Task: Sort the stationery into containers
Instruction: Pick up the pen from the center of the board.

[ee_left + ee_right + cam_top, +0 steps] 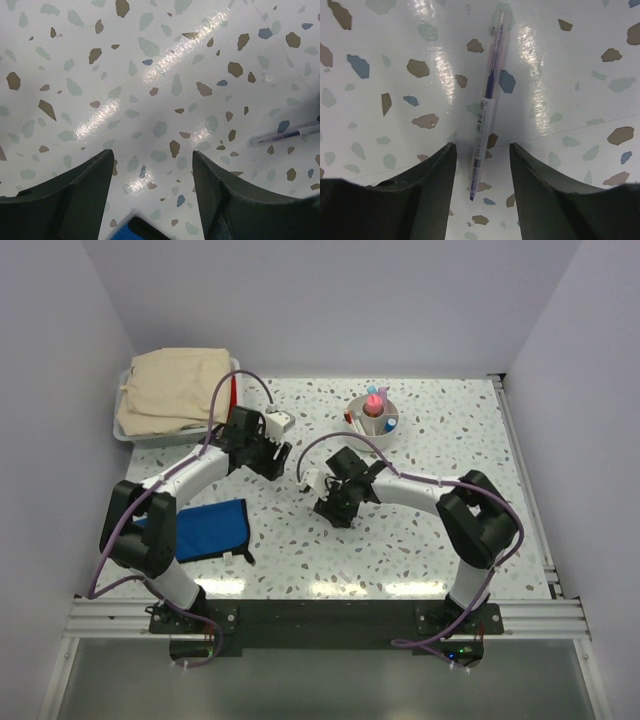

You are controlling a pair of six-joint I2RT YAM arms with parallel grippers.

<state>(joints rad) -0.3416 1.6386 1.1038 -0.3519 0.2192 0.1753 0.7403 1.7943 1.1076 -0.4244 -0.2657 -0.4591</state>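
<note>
Table (450, 540) is holding a clear pen (487, 100), lying flat near the middle. I'd be centring on its barrel before squeezing, so it isn't rolling away. Right arm is reaching in low, right gripper (480, 165) pointing down, jaws apart either side of the pen. Left gripper (152, 165) is hovering open nearby.

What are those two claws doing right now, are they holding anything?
Left gripper: open, holding nothing.
Right gripper: open, fingers on either side of a clear pen, not clamped on it.
</note>
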